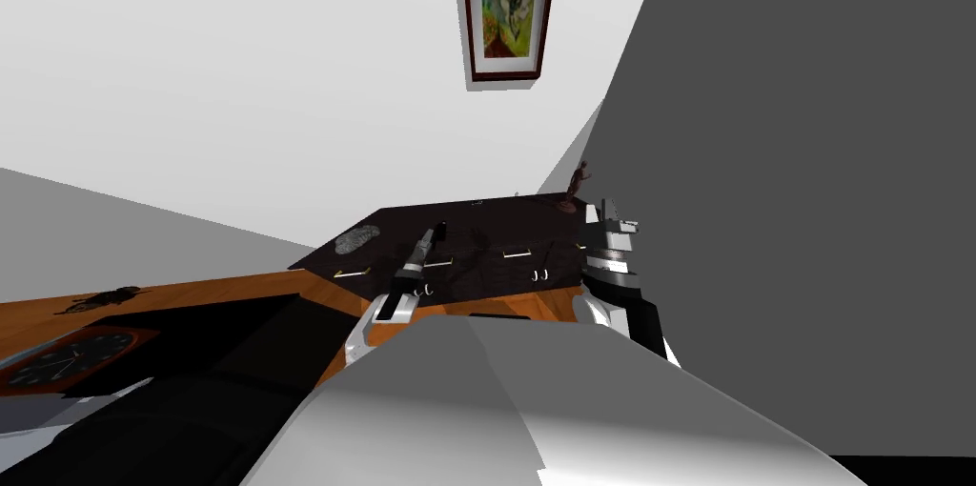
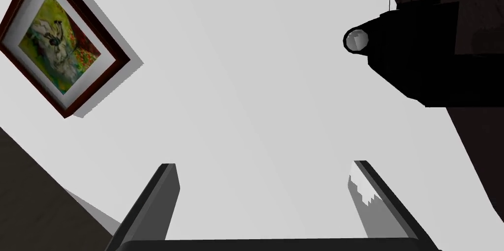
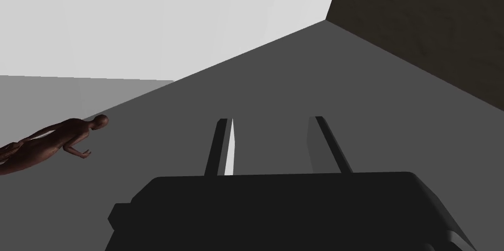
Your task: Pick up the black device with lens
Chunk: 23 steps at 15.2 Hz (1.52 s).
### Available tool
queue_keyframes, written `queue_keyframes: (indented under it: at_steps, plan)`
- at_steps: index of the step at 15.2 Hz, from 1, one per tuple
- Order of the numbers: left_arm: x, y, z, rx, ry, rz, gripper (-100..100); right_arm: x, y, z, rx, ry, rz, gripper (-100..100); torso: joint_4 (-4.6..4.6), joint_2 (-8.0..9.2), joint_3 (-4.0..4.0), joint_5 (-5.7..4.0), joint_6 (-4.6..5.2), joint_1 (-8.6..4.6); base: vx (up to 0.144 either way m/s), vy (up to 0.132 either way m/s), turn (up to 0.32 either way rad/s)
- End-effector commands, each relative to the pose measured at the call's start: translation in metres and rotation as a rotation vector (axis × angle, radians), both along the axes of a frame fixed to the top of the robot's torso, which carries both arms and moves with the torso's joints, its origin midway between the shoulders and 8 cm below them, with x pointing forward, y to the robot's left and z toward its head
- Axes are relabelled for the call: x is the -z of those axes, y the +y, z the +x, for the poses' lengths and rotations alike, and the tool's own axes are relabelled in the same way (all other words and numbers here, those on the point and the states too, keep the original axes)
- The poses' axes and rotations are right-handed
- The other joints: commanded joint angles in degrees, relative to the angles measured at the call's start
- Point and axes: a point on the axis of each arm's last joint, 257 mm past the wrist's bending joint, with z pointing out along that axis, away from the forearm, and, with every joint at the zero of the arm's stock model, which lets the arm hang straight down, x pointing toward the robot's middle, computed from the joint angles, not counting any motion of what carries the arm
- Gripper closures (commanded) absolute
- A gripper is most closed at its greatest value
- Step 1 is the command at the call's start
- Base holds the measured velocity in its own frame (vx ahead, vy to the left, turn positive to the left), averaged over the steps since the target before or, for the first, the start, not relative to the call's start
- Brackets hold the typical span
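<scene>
ok, black camera (image 2: pixel 418 56) sits on the dark cabinet (image 1: pixel 496 221), ahead of and beside the left gripper (image 2: pixel 263 164), not touching. its fingers are spread and empty, right gripper (image 3: pixel 270 117) also apart. likely rigid, light and slick: pinch the flat body sides, not the lens (image 2: pixel 355 40).

Matt black device (image 2: pixel 418 61), pale lens (image 2: pixel 355 40); smooth reddish-brown figurine (image 3: pixel 49 142); dark mottled cabinet top (image 1: pixel 505 221).

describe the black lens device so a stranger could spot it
Find the dark cabinet under the framed painting, where the left gripper reaches with open fingers. Ahead of it, off to one side, sits the black device: boxy, its short barrel ending in a pale round lens, unlike the brown figurine there.
</scene>
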Motion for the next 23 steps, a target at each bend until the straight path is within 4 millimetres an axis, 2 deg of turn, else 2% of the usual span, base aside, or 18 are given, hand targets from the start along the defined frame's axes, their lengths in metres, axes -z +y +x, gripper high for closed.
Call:
queue_keyframes:
  at_steps: [1,3,4,9,14,22,23]
  plan:
    - [0.018,0.016,0.001,-0.040,0.042,-0.015,-100,0.000,0.000,0.000,0.000,0.000,0.000,0,0.00,0.00,0.00,0.00,0.00,0.00,0.048,-0.085,0.080]
    - [0.034,0.027,0.003,-0.074,0.072,-0.038,-100,0.000,0.000,0.000,0.000,0.000,0.000,0,-0.01,-0.02,-0.02,-0.02,-0.01,-0.06,0.052,-0.087,0.082]
    - [0.034,0.027,0.003,-0.074,0.072,-0.038,-100,0.000,0.000,0.000,0.000,0.000,0.000,0,-0.01,-0.06,-0.03,-0.02,0.00,-0.06,0.048,-0.068,0.053]
    - [0.065,0.041,0.007,-0.149,0.114,-0.128,-100,0.000,0.000,0.000,0.000,0.000,0.000,0,-0.02,-0.09,-0.05,0.01,0.00,0.08,0.053,-0.049,0.056]
    - [0.079,0.035,0.012,-0.193,0.112,-0.230,-100,0.000,0.000,0.000,0.000,0.000,0.000,0,-0.04,-0.19,-0.11,0.02,0.01,0.15,0.081,-0.034,0.027]
    - [0.093,0.016,0.015,-0.236,0.101,-0.374,-100,0.000,0.000,0.000,0.000,0.000,0.000,0,-0.08,-0.25,-0.17,0.13,0.13,0.37,0.045,0.004,0.009]
    - [0.090,0.019,0.015,-0.229,0.101,-0.351,-100,0.000,0.000,0.000,0.000,0.000,0.000,0,-0.08,-0.23,-0.15,0.13,0.13,0.38,0.013,0.011,0.003]
